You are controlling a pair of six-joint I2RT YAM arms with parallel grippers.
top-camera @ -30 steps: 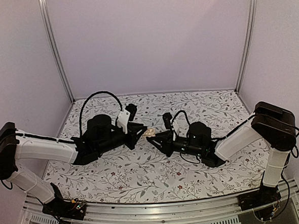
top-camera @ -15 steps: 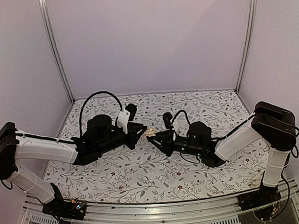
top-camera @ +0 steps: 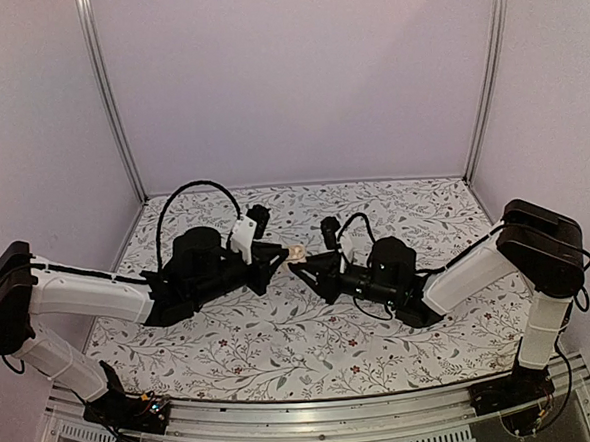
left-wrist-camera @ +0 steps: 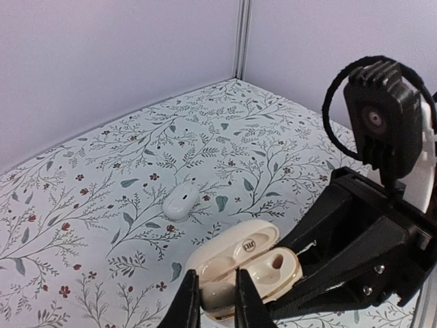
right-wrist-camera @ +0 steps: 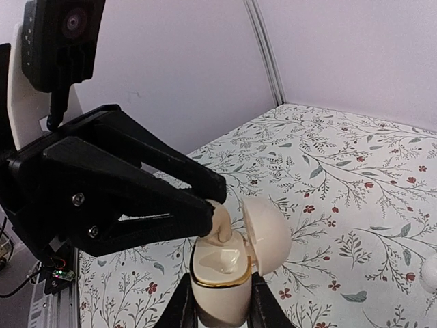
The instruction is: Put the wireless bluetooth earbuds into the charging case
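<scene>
Seating a small glossy white oval plastic earbud (right-wrist-camera: 222, 231) into a socket of the small white rounded pebble-shaped plastic charging case (left-wrist-camera: 239, 247), with its hinged lid swung open. Pinching that earbud in the left gripper (left-wrist-camera: 217, 306), jaws drawn nearly together on it, tip at the mouth of the case. Clamping the lower body of the case in the right gripper (right-wrist-camera: 222, 309), jaws tight on it. Holding it in the air over the middle of the floral-covered table (left-wrist-camera: 102, 178), somewhat nearer the far edge, open side turned toward the left gripper. Judging by the white stem showing above the socket rim: first insertion under way, not yet home.

Leaving a second, loose earbud (left-wrist-camera: 181, 201) lying on the table beyond the case, toward the far edge, apart from both grippers.

Next: push in line with the socket, hold the case steady, let go only once flush, then fetch the loose earbud.
</scene>
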